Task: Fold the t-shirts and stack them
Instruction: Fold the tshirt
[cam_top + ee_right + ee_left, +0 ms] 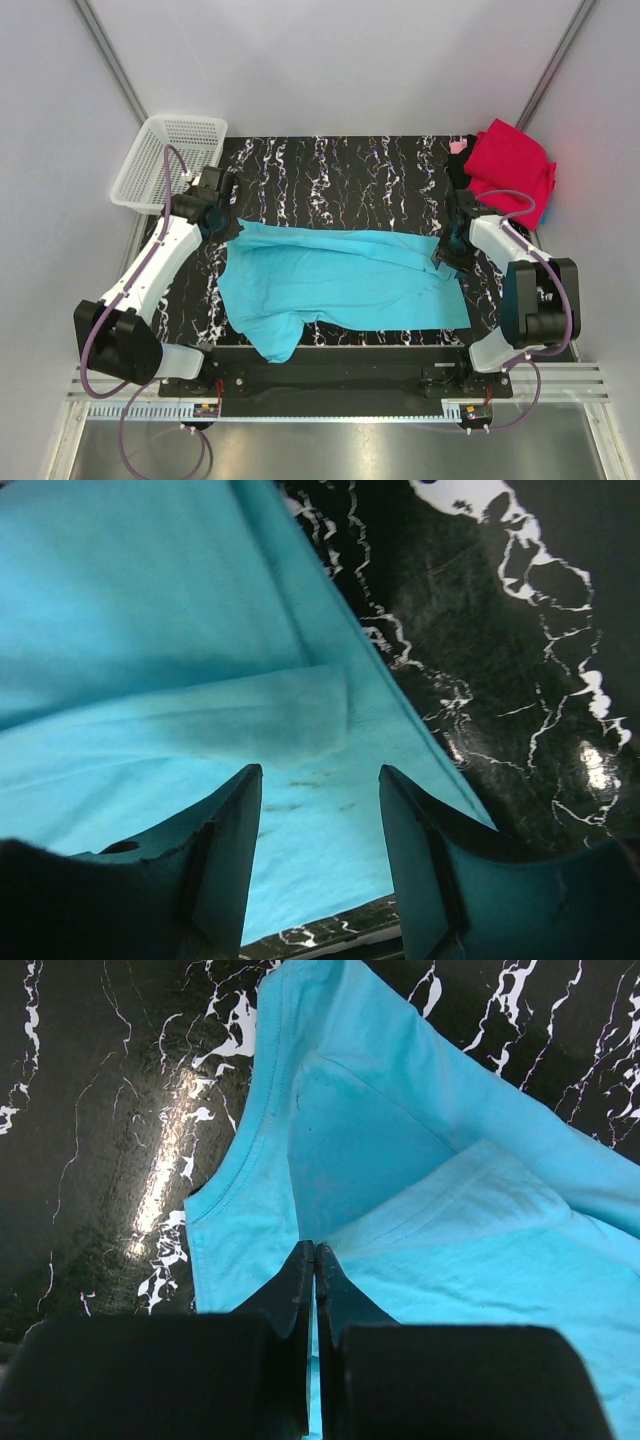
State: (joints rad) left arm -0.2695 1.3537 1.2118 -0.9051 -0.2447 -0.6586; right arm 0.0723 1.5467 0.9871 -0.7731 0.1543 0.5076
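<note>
Top external view: the plain turquoise-blue cloth t-shirt [340,280] lies spread across the middle of the black, white-veined tabletop [340,170], with one flap trailing toward the near edge. The left gripper [222,222] is clamped tight on the shirt's far-left edge. The right gripper [447,250] stands parted over the right edge, gripping nothing; it is hard to tell whether it touches the cloth. For a clean fold, it should pinch its edge before both lift together, keeping the cloth taut. The crumpled crimson red t-shirt [515,165] at the far right and the white plastic mesh basket [170,160] at the far left lie outside the fold path.
</note>
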